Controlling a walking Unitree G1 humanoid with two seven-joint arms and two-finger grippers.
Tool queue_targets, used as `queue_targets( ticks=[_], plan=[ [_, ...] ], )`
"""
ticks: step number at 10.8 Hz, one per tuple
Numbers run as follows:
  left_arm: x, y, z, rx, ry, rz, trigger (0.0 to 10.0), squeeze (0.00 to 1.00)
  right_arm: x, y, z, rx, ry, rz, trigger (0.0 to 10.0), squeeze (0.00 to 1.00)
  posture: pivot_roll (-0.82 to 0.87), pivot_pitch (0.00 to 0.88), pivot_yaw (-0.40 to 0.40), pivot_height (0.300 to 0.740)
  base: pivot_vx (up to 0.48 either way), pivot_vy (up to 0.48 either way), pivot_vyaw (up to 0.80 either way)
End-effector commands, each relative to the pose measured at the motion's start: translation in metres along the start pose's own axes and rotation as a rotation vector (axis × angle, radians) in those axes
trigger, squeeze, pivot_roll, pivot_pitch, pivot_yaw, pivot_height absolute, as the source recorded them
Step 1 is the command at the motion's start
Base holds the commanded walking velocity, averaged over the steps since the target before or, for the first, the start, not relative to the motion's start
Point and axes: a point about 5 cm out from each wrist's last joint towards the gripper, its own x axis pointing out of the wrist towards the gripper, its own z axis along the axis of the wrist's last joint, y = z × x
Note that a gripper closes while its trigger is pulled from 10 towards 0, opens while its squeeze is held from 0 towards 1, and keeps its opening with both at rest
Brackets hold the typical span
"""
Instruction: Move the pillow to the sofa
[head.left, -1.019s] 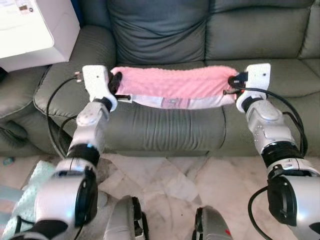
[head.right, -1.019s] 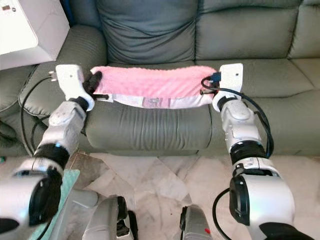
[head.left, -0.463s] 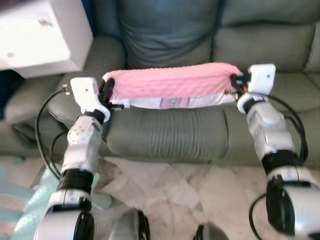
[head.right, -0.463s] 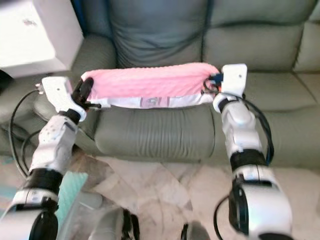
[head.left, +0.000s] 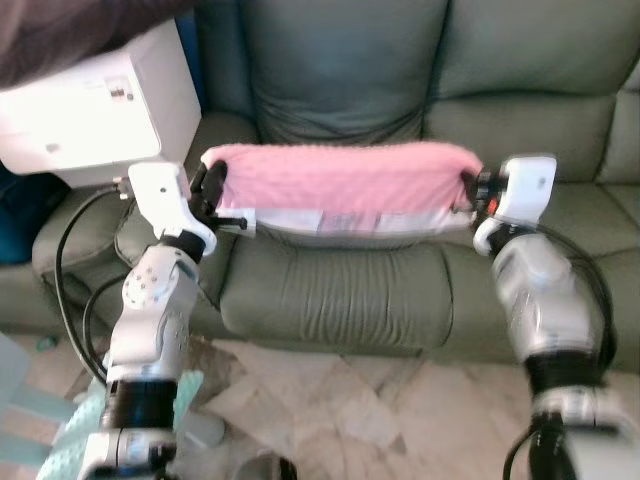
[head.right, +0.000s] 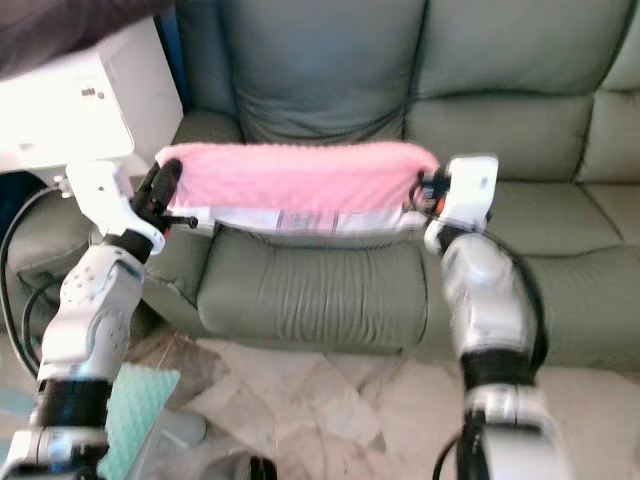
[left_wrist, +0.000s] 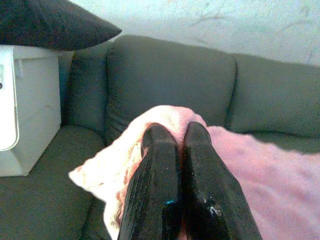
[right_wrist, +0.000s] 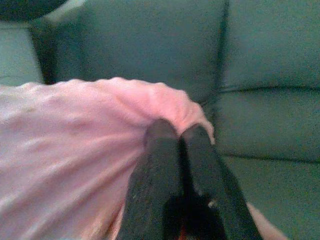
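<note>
Holding the pink pillow (head.left: 340, 180) above the sofa (head.left: 330, 290) seat, left claw (left_wrist: 172, 150) and right claw (right_wrist: 175, 145) each clenched on an end; lowering and letting go remain.

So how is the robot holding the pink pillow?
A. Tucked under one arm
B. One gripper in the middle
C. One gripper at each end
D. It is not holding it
C: the left gripper and right gripper each pinch one end of the pink pillow.

No legible text or labels
</note>
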Motion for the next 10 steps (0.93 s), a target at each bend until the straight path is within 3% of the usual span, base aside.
queue_targets(
  ticks=[1, 3, 4, 10],
  plan=[
    [-0.007, -0.003, 0.005, -0.017, -0.007, -0.006, 10.0, 0.00, -0.004, 0.007, 0.013, -0.005, -0.048, 0.028, 10.0, 0.00, -0.07, 0.012, 0.063, 0.740, 0.000, 0.000, 0.00],
    [-0.027, -0.012, -0.002, -0.049, 0.043, -0.026, 10.0, 0.00, -0.021, 0.016, 0.017, -0.017, -0.065, 0.050, 10.0, 0.00, -0.07, 0.022, 0.066, 0.740, 0.000, 0.000, 0.00],
    [-0.030, -0.012, -0.006, -0.061, 0.064, -0.025, 10.0, 0.00, -0.024, 0.015, 0.015, -0.015, -0.052, 0.044, 10.0, 0.00, -0.08, 0.027, 0.068, 0.740, 0.277, 0.000, 0.00],
    [-0.032, -0.012, 0.000, -0.077, 0.089, -0.028, 10.0, 0.00, -0.030, 0.015, 0.017, -0.023, -0.019, 0.039, 10.0, 0.00, -0.08, 0.034, 0.070, 0.740, 0.326, 0.000, 0.00]
  ],
)
